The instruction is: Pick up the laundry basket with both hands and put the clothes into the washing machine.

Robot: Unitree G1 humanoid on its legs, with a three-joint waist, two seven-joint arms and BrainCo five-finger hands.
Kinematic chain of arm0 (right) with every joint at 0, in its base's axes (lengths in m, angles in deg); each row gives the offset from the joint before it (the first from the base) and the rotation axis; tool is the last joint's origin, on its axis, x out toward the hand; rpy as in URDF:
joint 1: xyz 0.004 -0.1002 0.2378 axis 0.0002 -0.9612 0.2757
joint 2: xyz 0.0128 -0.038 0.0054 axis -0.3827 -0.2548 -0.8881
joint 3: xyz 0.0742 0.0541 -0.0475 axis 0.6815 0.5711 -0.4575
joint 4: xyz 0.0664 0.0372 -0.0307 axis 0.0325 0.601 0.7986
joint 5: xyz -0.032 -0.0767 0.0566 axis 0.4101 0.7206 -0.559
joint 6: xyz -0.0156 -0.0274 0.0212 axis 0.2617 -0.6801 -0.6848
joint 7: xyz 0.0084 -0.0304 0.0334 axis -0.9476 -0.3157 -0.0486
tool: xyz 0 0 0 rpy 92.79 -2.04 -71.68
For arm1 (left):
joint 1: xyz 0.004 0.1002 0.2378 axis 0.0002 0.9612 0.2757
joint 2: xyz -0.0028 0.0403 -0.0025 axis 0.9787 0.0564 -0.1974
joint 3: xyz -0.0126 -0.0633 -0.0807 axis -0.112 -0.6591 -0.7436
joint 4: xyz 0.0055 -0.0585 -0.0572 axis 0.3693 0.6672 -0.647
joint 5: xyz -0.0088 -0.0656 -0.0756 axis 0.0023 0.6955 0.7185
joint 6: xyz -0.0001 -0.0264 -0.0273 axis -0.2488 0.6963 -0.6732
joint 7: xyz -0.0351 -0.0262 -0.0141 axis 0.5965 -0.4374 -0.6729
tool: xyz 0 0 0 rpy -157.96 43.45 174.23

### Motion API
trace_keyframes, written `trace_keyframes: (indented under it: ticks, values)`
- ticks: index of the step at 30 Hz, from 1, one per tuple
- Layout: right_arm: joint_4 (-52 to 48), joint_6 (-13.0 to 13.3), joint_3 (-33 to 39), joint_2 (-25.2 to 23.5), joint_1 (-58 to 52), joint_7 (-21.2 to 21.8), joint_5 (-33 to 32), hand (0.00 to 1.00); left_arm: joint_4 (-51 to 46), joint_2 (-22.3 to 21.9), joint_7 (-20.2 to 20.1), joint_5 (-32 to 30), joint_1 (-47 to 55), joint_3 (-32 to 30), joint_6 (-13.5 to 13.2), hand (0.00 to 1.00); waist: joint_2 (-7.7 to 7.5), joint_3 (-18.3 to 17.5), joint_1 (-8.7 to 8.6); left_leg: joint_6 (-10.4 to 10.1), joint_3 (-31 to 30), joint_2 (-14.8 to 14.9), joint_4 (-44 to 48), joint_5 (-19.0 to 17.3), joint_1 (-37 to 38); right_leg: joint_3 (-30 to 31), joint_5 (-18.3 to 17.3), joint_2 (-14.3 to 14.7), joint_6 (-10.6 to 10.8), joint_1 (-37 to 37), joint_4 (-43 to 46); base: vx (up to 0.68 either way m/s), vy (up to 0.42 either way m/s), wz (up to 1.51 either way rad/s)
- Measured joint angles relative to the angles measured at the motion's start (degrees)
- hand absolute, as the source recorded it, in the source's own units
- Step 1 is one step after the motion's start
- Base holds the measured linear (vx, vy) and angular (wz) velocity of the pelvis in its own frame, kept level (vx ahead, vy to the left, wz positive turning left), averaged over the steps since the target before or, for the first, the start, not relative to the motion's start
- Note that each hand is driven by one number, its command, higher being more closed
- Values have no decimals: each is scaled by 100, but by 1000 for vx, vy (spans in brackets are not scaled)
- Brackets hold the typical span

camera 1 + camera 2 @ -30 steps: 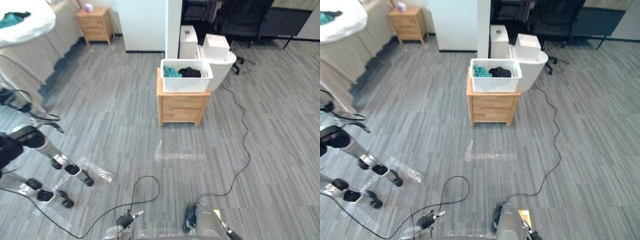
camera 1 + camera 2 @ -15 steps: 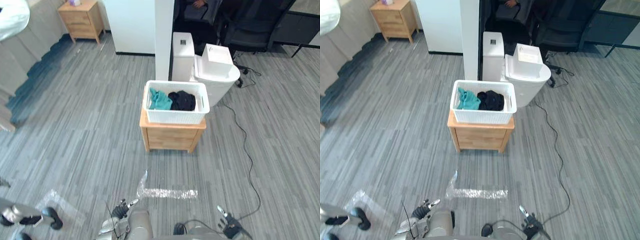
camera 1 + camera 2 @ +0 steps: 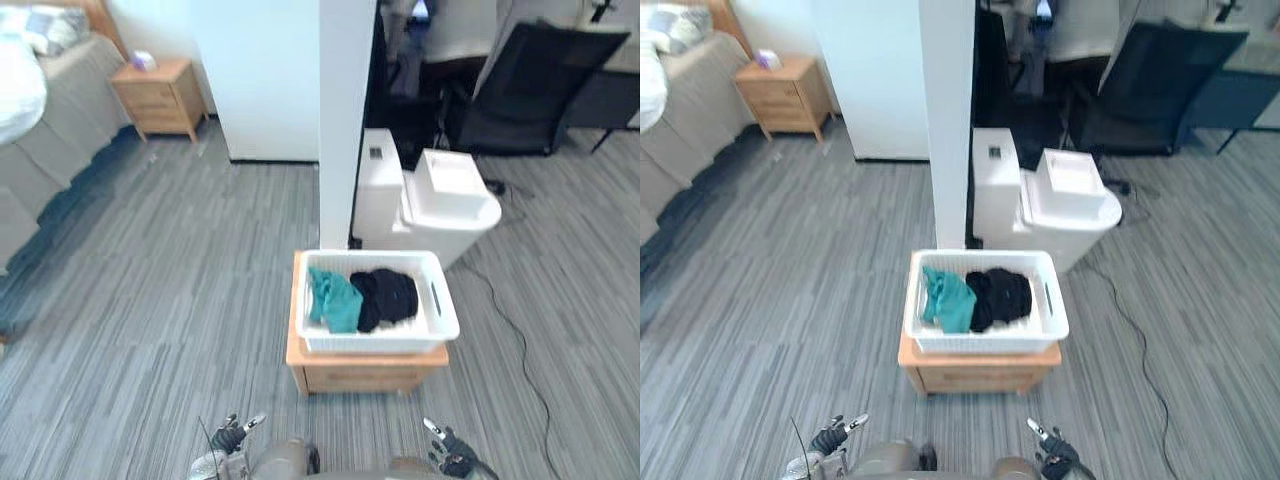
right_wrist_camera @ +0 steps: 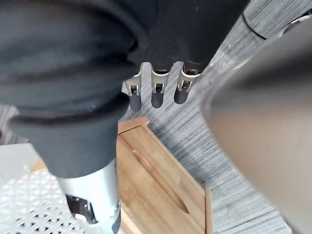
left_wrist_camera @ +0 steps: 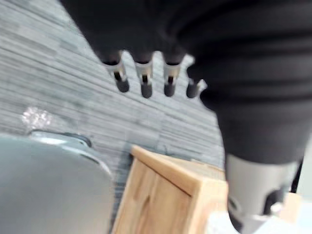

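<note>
A white laundry basket (image 3: 375,300) holds a teal garment (image 3: 333,298) and dark clothes (image 3: 388,295). It rests on a low wooden nightstand (image 3: 365,372) straight ahead of me. Behind it stands the white toilet with its lid closed. At the bottom edge my left hand (image 3: 227,438) and right hand (image 3: 447,459) hang low, short of the nightstand, one on each side. In the left wrist view its fingers (image 5: 144,80) hang straight above the nightstand's corner (image 5: 165,192). The right hand's fingers (image 4: 157,91) are straight too, over the nightstand (image 4: 156,173) and the basket's lattice wall (image 4: 29,209).
A white pillar (image 3: 345,110) rises just behind the basket's left side. A bed (image 3: 35,110) and a second nightstand (image 3: 160,95) stand at the far left. A black office chair (image 3: 525,85) is at the back right. Grey plank floor lies to both sides.
The camera has moved forward and turned: basket, nightstand and toilet now sit much nearer and centred. Both hands show at the bottom edge, empty as before.
</note>
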Motion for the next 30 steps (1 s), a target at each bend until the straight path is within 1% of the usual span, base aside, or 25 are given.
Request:
trace_keyframes:
  ticks: [1,2,3,4,5,6,7,8,9,10,11,12,13,14,16,18,19,20,23,24,25,26,28,29,30]
  values:
    - [-12,25,258,16,-73,-8,-1,0,-1,-20,0,0,-6,51,-1,0,79,21,-31,-2,-78,6,-327,1,336,-437,-155,-249,-206,-30,-513,303,-44,34]
    - [-5,4,421,52,-83,-11,-4,0,-1,-53,1,0,-33,48,-2,0,50,3,-94,-33,-175,27,-524,8,531,-588,-198,-338,-222,-85,-1268,268,-83,44]
    - [-4,-8,477,55,-83,-13,-5,0,1,-50,1,0,-45,50,-2,0,41,-9,-122,-86,-240,58,-569,12,563,-625,-185,-343,-214,-88,-1787,288,-199,56]
    - [3,-10,528,43,-94,-12,-11,0,3,-49,-1,-1,-69,56,-7,0,40,-53,-161,-222,-371,119,-648,-17,564,-584,-31,-296,-162,-76,-2950,181,-158,51]
    - [22,-16,570,26,-113,-10,-12,0,13,-49,-3,-3,-92,57,-5,0,24,-60,-159,-300,-439,142,-675,-44,560,-514,180,-282,-181,-75,-3438,244,-295,49]
    - [89,-22,633,-2,-139,-11,-23,0,50,-43,-2,-6,-117,55,-7,0,-45,-79,-167,-389,-517,134,-673,-67,534,-418,565,-272,-184,-80,-3857,153,-247,49]
    - [174,-89,702,-97,-229,-14,-39,0,129,2,1,-22,-132,34,-2,0,-238,-139,-157,-594,-661,133,-664,-169,516,-196,1156,-265,151,-8,-4261,218,-399,45]
    - [176,-122,737,-115,-244,-13,-39,0,210,-38,-4,-19,-115,17,6,0,-162,-184,-126,-701,-721,253,-683,-192,522,-205,1064,-144,163,130,-4454,163,-345,38]
    - [176,-139,737,-98,-309,-19,-35,0,234,-100,-4,-62,-99,-41,5,0,-94,-231,-110,-842,-805,437,-806,-142,510,-418,1037,45,116,293,-4883,185,-383,15]
    - [168,-139,735,-84,-298,-14,-35,0,254,-118,-6,-105,-96,-51,5,0,-71,-250,-120,-904,-826,494,-880,-103,519,-479,1018,115,78,379,-5080,144,-265,16]
    - [163,-138,731,-46,-280,-12,-30,0,309,-157,-10,-120,-103,-63,8,0,3,-298,-153,-962,-853,552,-951,-66,527,-547,1081,230,-13,453,-5286,133,-224,16]
    - [156,-136,719,-17,-280,-9,-27,0,344,-174,-18,-129,-95,-68,7,0,44,-331,-172,-1022,-881,639,-1035,-29,554,-635,1109,335,-53,517,-5404,93,-181,20]
    - [157,-136,670,2,-291,-8,-14,0,390,-167,-18,-141,-76,-77,5,0,55,-343,-205,-1072,-921,744,-1132,0,613,-674,1124,450,-76,643,-5529,67,-214,18]
    - [157,-131,626,19,-299,-5,4,0,402,-163,-18,-151,-23,-122,1,0,35,-410,-255,-1116,-950,813,-1194,19,637,-734,1131,528,-90,711,-5626,34,-161,16]
    - [154,-124,618,48,-313,-2,15,0,406,-158,-19,-166,-2,-144,-1,0,-9,-503,-249,-1153,-953,854,-1256,43,627,-761,1184,590,-161,726,-5758,24,-88,1]
    - [154,-122,618,37,-317,-1,16,0,406,-123,-16,-169,-3,-184,-10,0,-40,-539,-248,-1168,-933,860,-1273,53,614,-761,1226,606,-169,751,-5854,4,-21,-2]
    - [156,-126,619,25,-339,0,14,0,404,-91,-16,-168,-5,-189,-14,0,-93,-538,-246,-1169,-914,854,-1280,54,606,-760,1246,607,-163,768,-5912,0,0,0]
    - [156,-124,619,22,-344,-2,-12,0,405,-52,-11,-158,6,-190,-15,0,-114,-549,-249,-1169,-906,838,-1282,54,596,-756,1263,607,-156,768,-5950,0,0,0]
    - [52,-90,599,18,-473,-16,-308,0,272,-19,-3,-47,101,-184,-16,0,-163,-591,-252,-1169,-882,791,-1300,53,593,-740,1296,599,-138,786,-6037,3,5,-4]
    - [-312,-77,566,-21,-628,-29,-526,0,-225,-25,-5,141,350,-184,-21,0,-140,-619,-252,-1168,-825,776,-1322,52,543,-690,1322,588,-131,699,-6054,5,23,-14]
    - [-543,-64,566,-46,-697,-43,-589,0,-513,-22,-7,206,476,-193,-24,0,-151,-652,-258,-1168,-812,772,-1327,51,492,-672,1340,587,-130,651,-6075,-2,27,-22]
    - [-1349,-16,569,-94,-931,-107,-708,0,-1481,-24,-15,408,872,-214,-31,0,-137,-776,-258,-1163,-790,756,-1347,48,289,-623,1381,585,-136,450,-6118,3,13,-15]
    - [-2204,48,635,-73,-1110,-175,-732,0,-2393,-41,-48,568,1186,-399,-43,0,-112,-851,-262,-1161,-783,745,-1366,49,151,-613,1390,578,-134,299,-6119,29,8,-8]
    - [-2953,90,719,-27,-1216,-259,-726,0,-3074,-43,-118,690,1392,-610,-71,0,-91,-868,-257,-1160,-779,746,-1378,51,139,-613,1392,581,-134,276,-6125,64,8,-2]
    - [-3267,117,767,2,-1248,-275,-725,0,-3370,-39,-123,699,1493,-709,-83,0,-58,-882,-255,-1159,-774,748,-1377,51,140,-609,1392,585,-134,268,-6125,90,14,-4]
